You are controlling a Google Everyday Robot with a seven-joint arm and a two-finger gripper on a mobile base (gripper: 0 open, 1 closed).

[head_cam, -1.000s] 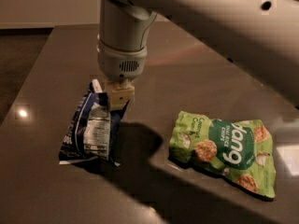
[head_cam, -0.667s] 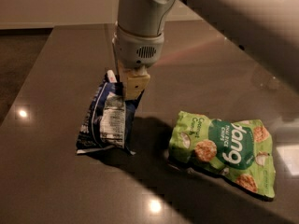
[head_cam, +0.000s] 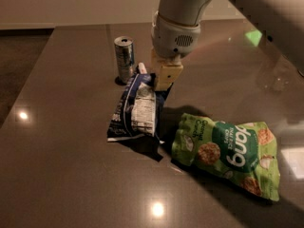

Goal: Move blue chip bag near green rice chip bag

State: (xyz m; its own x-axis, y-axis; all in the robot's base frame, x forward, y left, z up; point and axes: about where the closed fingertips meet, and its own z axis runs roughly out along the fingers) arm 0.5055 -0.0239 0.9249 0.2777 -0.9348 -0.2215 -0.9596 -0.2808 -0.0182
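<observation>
- Camera view, lower right: the green rice chip bag (head_cam: 223,151) lies flat on the dark glossy table (head_cam: 66,175), its "dang" label sideways.
- Just left of it, at frame centre, the blue chip bag (head_cam: 135,110) hangs tilted, its white nutrition panel facing the camera and its lower edge close to the green bag's left end.
- Above, the gripper (head_cam: 153,77) descends from the grey arm (head_cam: 183,13), with its cream fingers (head_cam: 167,76) pinching the blue bag's top edge.
- Behind, at upper left of centre, a small silver-blue can (head_cam: 124,58) stands upright.
</observation>
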